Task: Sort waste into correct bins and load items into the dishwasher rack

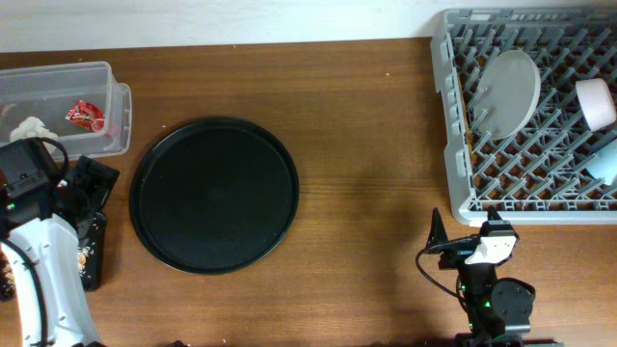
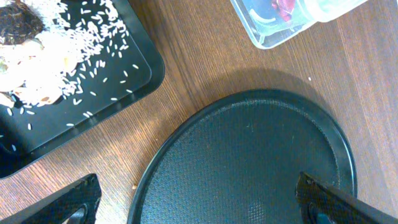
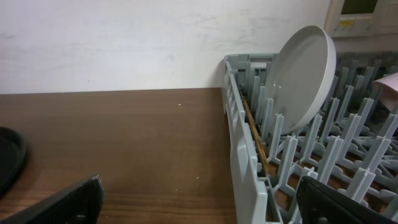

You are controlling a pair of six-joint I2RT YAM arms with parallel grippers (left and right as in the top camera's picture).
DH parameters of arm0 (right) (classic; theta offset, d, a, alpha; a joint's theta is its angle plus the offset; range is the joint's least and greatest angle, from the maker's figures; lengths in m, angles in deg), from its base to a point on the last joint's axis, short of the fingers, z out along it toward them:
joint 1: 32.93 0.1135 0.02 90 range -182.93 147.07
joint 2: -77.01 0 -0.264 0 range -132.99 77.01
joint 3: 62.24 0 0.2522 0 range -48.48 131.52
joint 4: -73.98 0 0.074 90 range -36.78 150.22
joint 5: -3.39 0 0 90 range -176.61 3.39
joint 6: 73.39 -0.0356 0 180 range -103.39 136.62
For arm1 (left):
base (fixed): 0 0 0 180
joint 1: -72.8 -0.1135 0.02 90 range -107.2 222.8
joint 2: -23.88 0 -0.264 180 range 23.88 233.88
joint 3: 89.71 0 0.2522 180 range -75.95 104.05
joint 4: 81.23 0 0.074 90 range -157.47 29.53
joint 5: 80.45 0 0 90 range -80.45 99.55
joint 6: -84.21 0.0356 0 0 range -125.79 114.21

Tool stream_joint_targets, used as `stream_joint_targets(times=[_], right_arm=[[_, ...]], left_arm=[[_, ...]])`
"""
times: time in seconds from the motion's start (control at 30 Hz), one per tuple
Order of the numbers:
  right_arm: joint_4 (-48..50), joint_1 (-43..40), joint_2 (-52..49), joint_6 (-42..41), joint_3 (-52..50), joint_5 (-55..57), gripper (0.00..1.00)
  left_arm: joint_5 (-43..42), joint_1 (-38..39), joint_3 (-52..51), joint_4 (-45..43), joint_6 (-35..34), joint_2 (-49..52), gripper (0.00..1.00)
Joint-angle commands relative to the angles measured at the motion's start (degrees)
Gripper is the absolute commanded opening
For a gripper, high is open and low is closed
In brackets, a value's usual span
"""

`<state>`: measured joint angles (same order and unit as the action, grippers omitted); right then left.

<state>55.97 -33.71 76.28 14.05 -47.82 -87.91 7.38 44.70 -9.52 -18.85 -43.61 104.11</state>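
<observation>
While my left end effector [image 2: 199, 202] and right end effector [image 3: 202, 205] stand apart, the white plate [image 3: 301, 78] stands edgewise in the dishwasher rack [image 3: 239, 155], ahead of the latter.

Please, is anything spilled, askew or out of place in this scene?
Nothing stands out. The rice flakes are scattered, but inside the black box. The wrapper and tissue lie in the clear tub; the plate leans between pegs of the rack.

The left gripper [image 2: 199, 202] and right gripper [image 3: 202, 202] gape wide, empty.
</observation>
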Motion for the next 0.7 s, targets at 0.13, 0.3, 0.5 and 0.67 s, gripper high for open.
stream_joint_targets(times=[0.13, 0.3, 0.5, 0.67], right_arm=[[-0.26, -0.42, 0.52, 0.44, -0.35, 0.52, 0.98], [-0.26, -0.42, 0.52, 0.44, -0.35, 0.52, 0.98], [-0.26, -0.42, 0.52, 0.44, -0.35, 0.52, 0.98], [-0.26, -0.42, 0.52, 0.44, -0.35, 0.52, 0.98]], left_arm=[[0.0, -0.2, 0.15, -0.09, -0.52, -0.74, 0.99], [0.0, -0.2, 0.15, -0.09, -0.52, -0.74, 0.99], [0.0, -0.2, 0.15, -0.09, -0.52, -0.74, 0.99], [0.63, -0.13, 0.13, 1.27, 1.9, -5.51, 0.99]])
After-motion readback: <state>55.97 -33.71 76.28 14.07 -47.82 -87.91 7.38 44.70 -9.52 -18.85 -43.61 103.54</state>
